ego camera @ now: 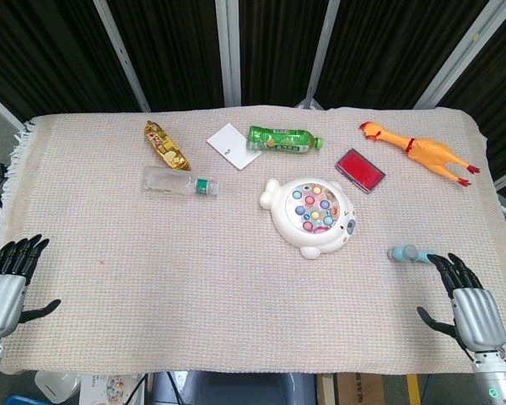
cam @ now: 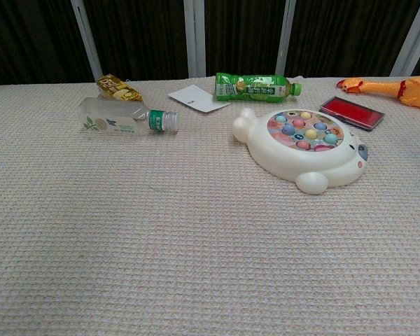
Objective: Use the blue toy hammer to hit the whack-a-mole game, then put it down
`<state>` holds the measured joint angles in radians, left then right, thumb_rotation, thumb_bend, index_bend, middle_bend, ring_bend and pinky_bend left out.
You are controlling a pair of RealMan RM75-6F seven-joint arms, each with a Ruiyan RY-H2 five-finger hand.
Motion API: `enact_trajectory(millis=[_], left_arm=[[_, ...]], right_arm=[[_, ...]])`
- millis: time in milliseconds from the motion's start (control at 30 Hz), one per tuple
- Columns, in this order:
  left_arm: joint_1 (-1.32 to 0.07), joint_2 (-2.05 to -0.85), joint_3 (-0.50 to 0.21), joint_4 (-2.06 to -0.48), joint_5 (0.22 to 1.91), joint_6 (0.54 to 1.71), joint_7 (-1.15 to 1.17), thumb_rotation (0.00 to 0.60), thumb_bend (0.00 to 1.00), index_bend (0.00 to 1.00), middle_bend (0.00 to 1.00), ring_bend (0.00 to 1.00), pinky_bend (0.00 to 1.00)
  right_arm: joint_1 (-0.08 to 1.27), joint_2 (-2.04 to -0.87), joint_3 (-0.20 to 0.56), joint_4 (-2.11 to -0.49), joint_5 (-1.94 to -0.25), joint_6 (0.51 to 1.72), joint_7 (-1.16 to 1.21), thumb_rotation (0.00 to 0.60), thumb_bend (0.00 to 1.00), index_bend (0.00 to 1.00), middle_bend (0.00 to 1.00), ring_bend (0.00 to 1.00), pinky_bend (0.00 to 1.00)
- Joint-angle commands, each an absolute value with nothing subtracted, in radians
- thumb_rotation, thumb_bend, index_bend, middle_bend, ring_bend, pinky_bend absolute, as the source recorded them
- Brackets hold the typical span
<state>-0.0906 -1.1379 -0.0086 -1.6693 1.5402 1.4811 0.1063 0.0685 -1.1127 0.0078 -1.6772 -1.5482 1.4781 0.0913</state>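
Hammer point(ego camera: 403, 253) lies just beyond right robot hand point(ego camera: 467, 305).

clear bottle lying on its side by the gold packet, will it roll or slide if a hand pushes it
The clear bottle looks empty, so probably light and easy to shove. It lies on its side and is round, so it would likely roll if pushed across its length. The woven cloth may slow it somewhat.

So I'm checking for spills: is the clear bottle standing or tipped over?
Tipped over. The clear bottle lies on its side on the tablecloth, its green-banded neck pointing toward the whack-a-mole game.
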Motion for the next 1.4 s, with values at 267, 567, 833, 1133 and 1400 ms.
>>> enact_trajectory(millis=[267,567,833,1133,1400], left_arm=[[-0.09,-1.128,-0.009,-1.699,1.546,1.487,0.133,0.6,0.03,0.0,0.0,0.0,0.0],[-0.071,-1.131,-0.006,-1.705,1.561,1.525,0.123,0.6,0.03,0.0,0.0,0.0,0.0],[-0.061,-1.133,-0.001,-1.705,1.567,1.537,0.126,0.6,0.03,0.0,0.0,0.0,0.0],[-0.075,-1.126,-0.006,-1.722,1.568,1.515,0.15,0.6,0.03,0.0,0.0,0.0,0.0],[-0.087,-1.123,-0.01,-1.734,1.566,1.498,0.165,0.6,0.03,0.0,0.0,0.0,0.0]], right_arm=[[0.063,-1.113,0.014,-1.673,-1.537,1.48,0.086,0.6,0.27,0.1,0.16,0.06,0.16],[0.044,-1.143,0.036,-1.631,-1.558,1.553,0.112,0.6,0.27,0.09,0.16,0.06,0.16],[0.033,-1.156,0.041,-1.605,-1.561,1.575,0.138,0.6,0.27,0.08,0.16,0.06,0.16],[0.129,-1.083,0.072,-1.609,-1.445,1.352,0.076,0.6,0.27,0.02,0.13,0.03,0.14],[0.264,-1.073,0.13,-1.56,-1.273,1.084,0.047,0.6,0.27,0.07,0.13,0.03,0.14]])
